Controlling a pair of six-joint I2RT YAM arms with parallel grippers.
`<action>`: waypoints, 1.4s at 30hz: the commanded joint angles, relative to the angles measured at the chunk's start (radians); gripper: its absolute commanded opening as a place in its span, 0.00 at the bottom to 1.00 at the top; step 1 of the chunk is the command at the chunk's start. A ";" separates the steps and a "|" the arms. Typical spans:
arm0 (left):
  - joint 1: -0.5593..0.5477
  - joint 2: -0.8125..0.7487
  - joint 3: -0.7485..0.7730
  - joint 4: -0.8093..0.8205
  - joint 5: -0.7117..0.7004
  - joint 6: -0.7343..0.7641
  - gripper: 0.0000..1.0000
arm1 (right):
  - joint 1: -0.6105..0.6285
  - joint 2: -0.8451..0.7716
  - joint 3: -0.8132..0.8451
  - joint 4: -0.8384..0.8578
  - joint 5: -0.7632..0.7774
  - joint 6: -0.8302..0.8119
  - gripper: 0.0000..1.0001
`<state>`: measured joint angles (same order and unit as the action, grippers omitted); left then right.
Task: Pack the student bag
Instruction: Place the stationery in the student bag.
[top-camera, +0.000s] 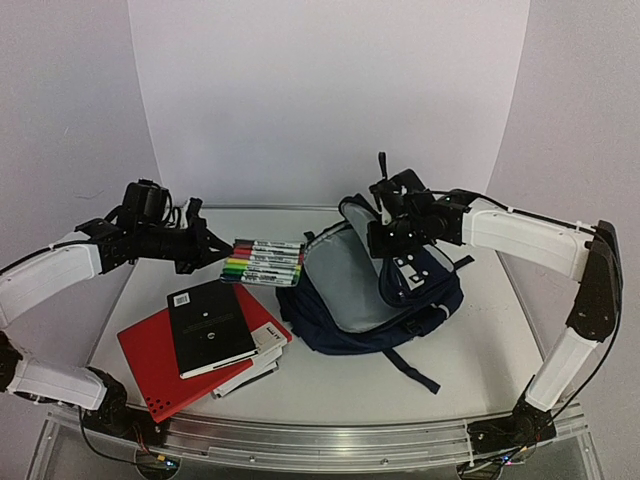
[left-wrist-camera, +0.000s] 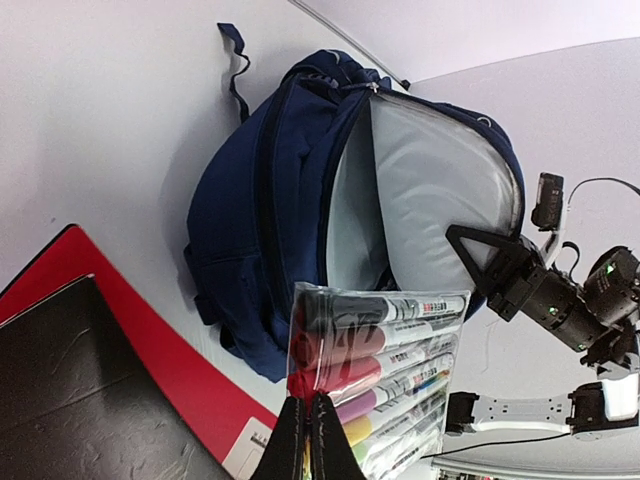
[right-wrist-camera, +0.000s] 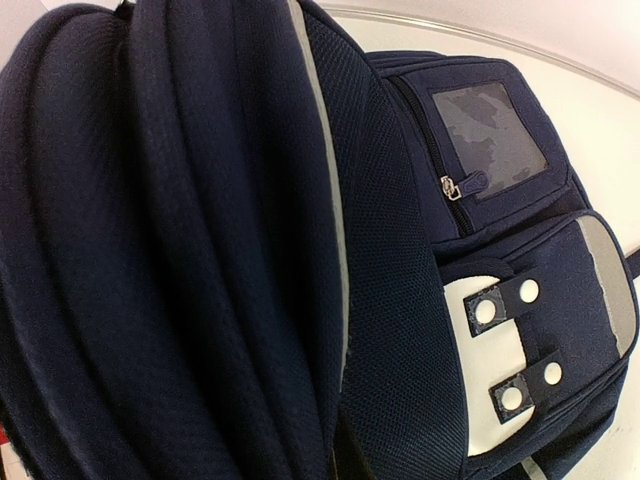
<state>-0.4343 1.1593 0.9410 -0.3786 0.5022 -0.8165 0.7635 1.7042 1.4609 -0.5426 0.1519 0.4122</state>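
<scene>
The student bag (top-camera: 340, 310), dark navy, lies mid-table with its main compartment unzipped and the grey lining (left-wrist-camera: 430, 190) showing. My right gripper (top-camera: 380, 235) is shut on the top edge of the bag's front flap and holds it upright. In the right wrist view navy fabric (right-wrist-camera: 200, 250) hides the fingers. The white buckle patch (right-wrist-camera: 490, 380) is on the front pocket. My left gripper (left-wrist-camera: 306, 400) is shut on the corner of a clear pack of coloured markers (left-wrist-camera: 390, 360). It holds the pack above the table just left of the bag's opening.
A black notebook (top-camera: 210, 325) lies on a red folder (top-camera: 160, 370) at the front left, with a white booklet (top-camera: 265, 350) partly under them. A black strap (top-camera: 410, 368) trails from the bag toward the table's near edge.
</scene>
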 joint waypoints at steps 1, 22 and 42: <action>-0.101 0.097 0.085 0.187 -0.126 -0.065 0.00 | 0.005 -0.058 0.096 0.138 0.015 0.095 0.00; -0.360 0.717 0.390 0.455 -0.591 -0.261 0.00 | 0.086 -0.001 0.192 0.191 0.091 0.188 0.00; -0.409 0.825 0.454 0.455 -0.491 -0.173 0.48 | 0.086 0.028 0.199 0.213 0.084 0.184 0.00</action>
<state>-0.8417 2.0750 1.4003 0.1161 0.0049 -1.0556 0.8381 1.7737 1.5970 -0.5314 0.1845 0.5957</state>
